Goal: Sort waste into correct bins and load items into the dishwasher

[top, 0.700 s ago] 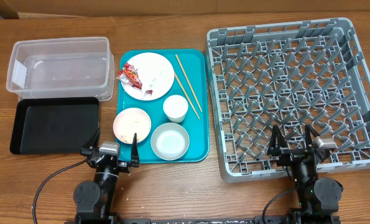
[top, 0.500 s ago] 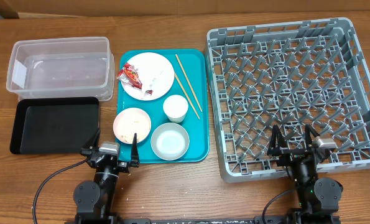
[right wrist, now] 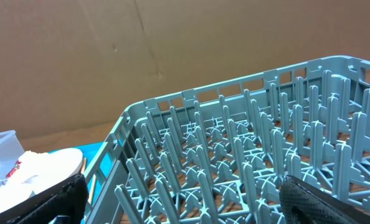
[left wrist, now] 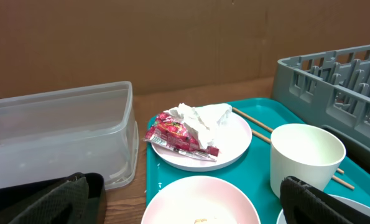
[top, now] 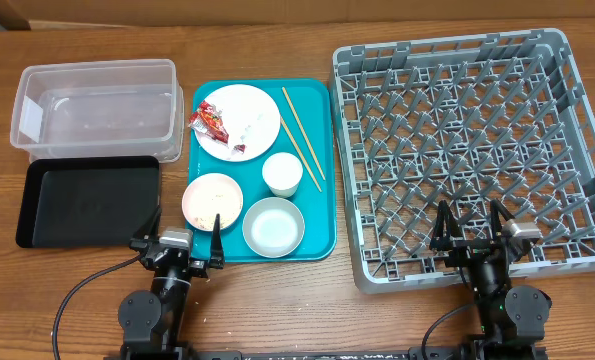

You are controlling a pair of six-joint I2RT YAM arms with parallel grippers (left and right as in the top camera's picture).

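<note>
Table (top: 307, 300) of brown wood holds everything. A blue-green tray (top: 317, 215) sits in the middle. At 11 o'clock on it is the white plate (top: 239, 103). The red wrapper (top: 210, 121) lies over the plate's 9 o'clock edge, and the white tissue (top: 249, 128) lies on the plate beside it. Two chopsticks (top: 303, 138) lie slanted at 1 o'clock, just beside the plate. The white cup (top: 282, 173) stands upright near the middle of the tray. The pink bowl (top: 213, 190) is at 7 o'clock with a few rice grains (top: 215, 207) in it. The green bowl (top: 273, 226) is at 5 o'clock.

The clear tub (top: 95, 66) sits at 10 o'clock from that tray. The black tray (top: 87, 200) is at 8 o'clock, just below the tub. The big grey rack (top: 447, 42) is at 3 o'clock.

The left gripper (top: 187, 235) is at 6 o'clock, well above the table. It points at the tray's near edge, with the pink bowl right in front of it. Its fingers are spread wide and hold nothing. The right gripper (top: 469, 225) is over the rack's near edge, with the pegs in front of it. Its fingers are spread wide too, with nothing between them.

Nothing has moved since the earlier pictures. Both arms and all the things are in the same spots.
</note>
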